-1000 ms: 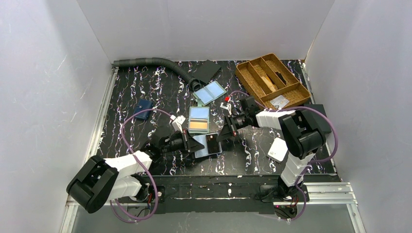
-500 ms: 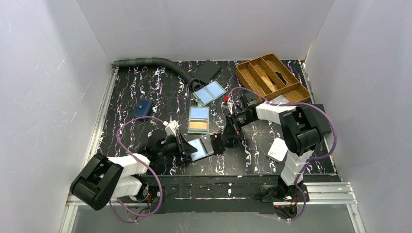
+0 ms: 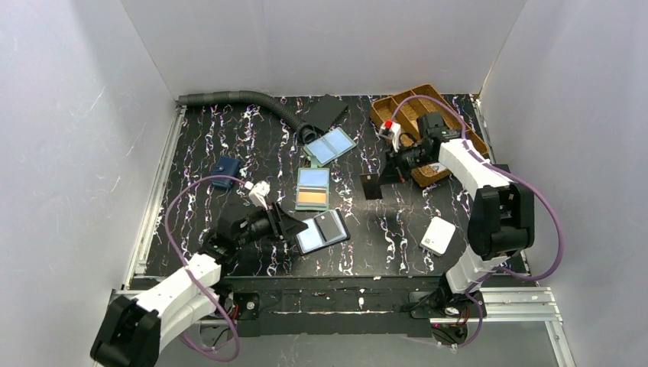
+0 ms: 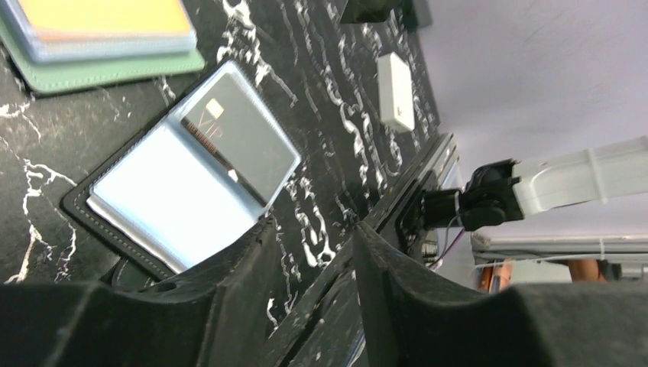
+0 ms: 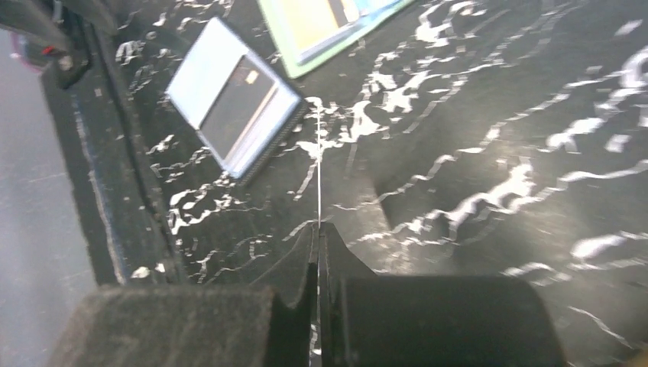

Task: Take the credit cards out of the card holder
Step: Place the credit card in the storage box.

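The grey-green card holder (image 3: 313, 189) lies open mid-table, an orange card (image 3: 312, 198) in one of its pockets. In front of it a black-edged bifold (image 3: 322, 230) lies open and flat, with a dark grey card (image 4: 244, 149) in one clear pocket. My left gripper (image 3: 289, 227) stands open at that bifold's left edge, and only table shows between its fingertips (image 4: 315, 224). My right gripper (image 3: 384, 171) is raised at the back right, shut on a thin black card (image 3: 370, 186). That card shows edge-on (image 5: 319, 183) past the fingertips (image 5: 318, 224).
A bifold with pale blue panels (image 3: 330, 145) lies behind the card holder, beside a grey hose (image 3: 237, 98). A small navy wallet (image 3: 224, 170) sits at the left, a white box (image 3: 437, 235) at the front right. A wooden tray (image 3: 403, 107) stands under the right arm.
The right gripper has carried the black card up and away to the back right. The left gripper has opened, let go of the black-edged bifold and drawn back; the bifold now lies flat.
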You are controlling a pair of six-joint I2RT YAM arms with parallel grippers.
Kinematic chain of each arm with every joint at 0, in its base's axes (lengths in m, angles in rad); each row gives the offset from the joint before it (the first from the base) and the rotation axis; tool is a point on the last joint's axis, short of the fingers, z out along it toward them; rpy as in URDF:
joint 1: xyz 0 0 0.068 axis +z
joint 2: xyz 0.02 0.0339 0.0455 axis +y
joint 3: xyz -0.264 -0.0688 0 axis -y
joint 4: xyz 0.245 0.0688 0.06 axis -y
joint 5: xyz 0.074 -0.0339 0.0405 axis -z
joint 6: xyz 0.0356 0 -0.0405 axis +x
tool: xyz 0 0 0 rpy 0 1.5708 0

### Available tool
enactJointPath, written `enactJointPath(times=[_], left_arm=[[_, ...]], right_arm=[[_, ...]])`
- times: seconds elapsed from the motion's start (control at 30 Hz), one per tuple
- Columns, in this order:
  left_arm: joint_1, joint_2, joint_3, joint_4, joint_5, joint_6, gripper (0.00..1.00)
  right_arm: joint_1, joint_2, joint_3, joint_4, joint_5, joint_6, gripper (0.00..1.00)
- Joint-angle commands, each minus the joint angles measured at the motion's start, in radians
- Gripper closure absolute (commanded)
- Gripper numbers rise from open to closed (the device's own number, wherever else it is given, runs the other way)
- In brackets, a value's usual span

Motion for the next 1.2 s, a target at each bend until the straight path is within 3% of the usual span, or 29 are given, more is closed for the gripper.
enactJointPath(times=[0.0,0.23,0.33,0.7,0.87,1.17], left_arm=[[0.018,-0.147,0.057,-0.203,-0.053,0.087,0.53],[0.027,-0.373,0.144,-0.534,-0.196,0.188,0.26],[0.026,-0.421,0.17,-0.594,-0.226,0.198,0.18],[0.027,-0.397,0.291,-0.748,-0.246,0.24,0.12],[0.026,-0.389,0.356,-0.823,-0.241,0.275,0.05],[0.027,-0.389,0.36,-0.857,-0.228,0.28,0.02]], right_arm=[[-0.068,-0.018,0.159,-0.109,0.108,-0.084,0.99],[-0.179,0.128,0.59,-0.23,0.308,-0.104,0.99],[-0.2,0.194,0.724,-0.227,0.419,-0.097,0.99],[-0.203,0.381,1.012,-0.138,0.732,-0.086,0.99],[-0.256,0.438,1.053,-0.123,0.746,-0.097,0.99],[-0.298,0.516,1.081,-0.12,0.742,-0.132,0.99]])
